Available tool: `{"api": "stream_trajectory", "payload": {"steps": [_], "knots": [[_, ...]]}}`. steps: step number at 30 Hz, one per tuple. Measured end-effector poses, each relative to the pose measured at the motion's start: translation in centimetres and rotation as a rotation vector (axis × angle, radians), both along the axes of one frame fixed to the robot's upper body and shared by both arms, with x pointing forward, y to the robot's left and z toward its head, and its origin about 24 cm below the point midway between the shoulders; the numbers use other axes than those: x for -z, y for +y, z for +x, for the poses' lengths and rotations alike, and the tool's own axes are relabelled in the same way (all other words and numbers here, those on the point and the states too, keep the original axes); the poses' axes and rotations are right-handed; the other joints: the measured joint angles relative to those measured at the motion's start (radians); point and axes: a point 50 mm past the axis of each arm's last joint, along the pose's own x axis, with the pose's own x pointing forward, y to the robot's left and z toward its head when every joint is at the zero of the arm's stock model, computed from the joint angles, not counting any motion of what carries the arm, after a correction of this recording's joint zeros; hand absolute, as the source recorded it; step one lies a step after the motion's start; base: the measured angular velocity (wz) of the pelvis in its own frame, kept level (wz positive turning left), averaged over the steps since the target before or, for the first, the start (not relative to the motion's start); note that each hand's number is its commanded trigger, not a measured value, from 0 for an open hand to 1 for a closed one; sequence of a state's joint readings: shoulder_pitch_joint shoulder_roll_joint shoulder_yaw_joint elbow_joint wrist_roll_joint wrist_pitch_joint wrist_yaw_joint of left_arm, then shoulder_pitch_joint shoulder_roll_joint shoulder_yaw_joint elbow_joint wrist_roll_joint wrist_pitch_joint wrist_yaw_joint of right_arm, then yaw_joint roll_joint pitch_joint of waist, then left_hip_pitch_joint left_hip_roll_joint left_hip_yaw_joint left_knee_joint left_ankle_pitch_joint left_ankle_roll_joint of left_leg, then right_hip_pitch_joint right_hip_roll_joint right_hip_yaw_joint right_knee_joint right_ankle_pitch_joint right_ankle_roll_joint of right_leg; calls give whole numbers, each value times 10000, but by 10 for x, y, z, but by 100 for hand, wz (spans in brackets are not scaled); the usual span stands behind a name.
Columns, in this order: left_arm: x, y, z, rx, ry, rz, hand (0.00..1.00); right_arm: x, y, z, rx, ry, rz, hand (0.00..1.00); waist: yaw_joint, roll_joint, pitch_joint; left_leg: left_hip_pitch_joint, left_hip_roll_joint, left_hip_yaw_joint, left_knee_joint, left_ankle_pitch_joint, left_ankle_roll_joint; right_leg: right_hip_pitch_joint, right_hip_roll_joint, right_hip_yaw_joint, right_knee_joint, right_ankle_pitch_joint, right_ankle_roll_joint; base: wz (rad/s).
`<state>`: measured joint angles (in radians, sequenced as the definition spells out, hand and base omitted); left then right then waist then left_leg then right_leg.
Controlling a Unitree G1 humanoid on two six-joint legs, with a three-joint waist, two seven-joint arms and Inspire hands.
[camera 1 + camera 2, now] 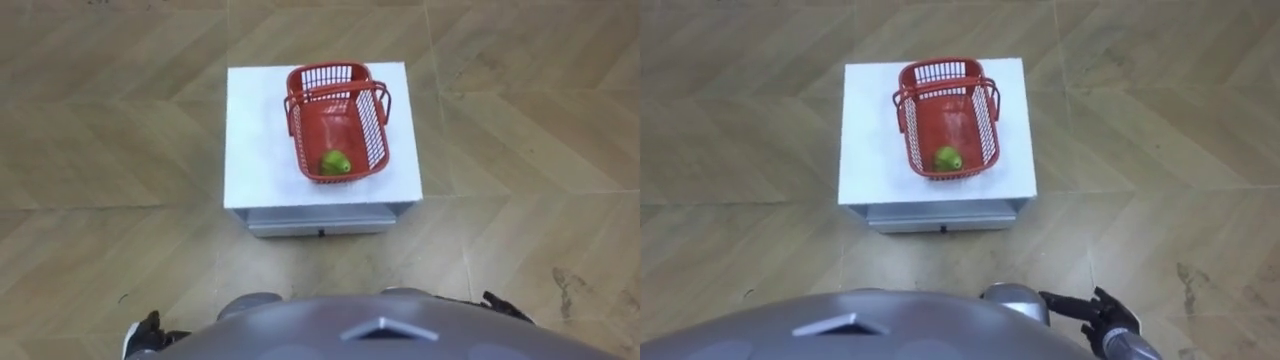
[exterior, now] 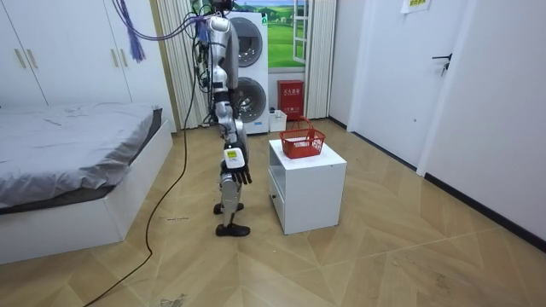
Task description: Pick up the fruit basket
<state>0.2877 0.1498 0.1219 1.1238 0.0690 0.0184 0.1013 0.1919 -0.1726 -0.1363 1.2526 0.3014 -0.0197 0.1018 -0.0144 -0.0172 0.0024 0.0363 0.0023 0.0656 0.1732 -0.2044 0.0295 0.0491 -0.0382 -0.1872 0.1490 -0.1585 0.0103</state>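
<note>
basket: red plastic mesh basket (image 1: 372,130), well ahead of our right hand (image 1: 1102,312)
right hand: loose, empty
left hand (image 1: 145,330): open, empty

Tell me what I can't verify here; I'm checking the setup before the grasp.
- The green fruit: too small in the eye views to name its kind.
- Contents of the red basket: hidden by its wall in the room view.

Count on inspection: one red basket (image 1: 335,125), one green fruit (image 1: 335,162), one white cabinet (image 1: 260,140), one bed (image 2: 68,128), two stacked washing machines (image 2: 252,43).
</note>
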Motion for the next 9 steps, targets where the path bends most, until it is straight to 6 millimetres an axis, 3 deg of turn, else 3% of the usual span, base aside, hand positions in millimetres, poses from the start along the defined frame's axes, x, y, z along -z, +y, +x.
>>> {"api": "stream_trajectory", "payload": {"steps": [9], "knots": [[3, -10, -8, 511, 839, -412, 0, 2, 4, -1, -825, 647, -141, 0, 251, -5, -1, 68, -24, -219, 92, -91, -10, 256, -22, -216, -114, -117, 22, 7]]}}
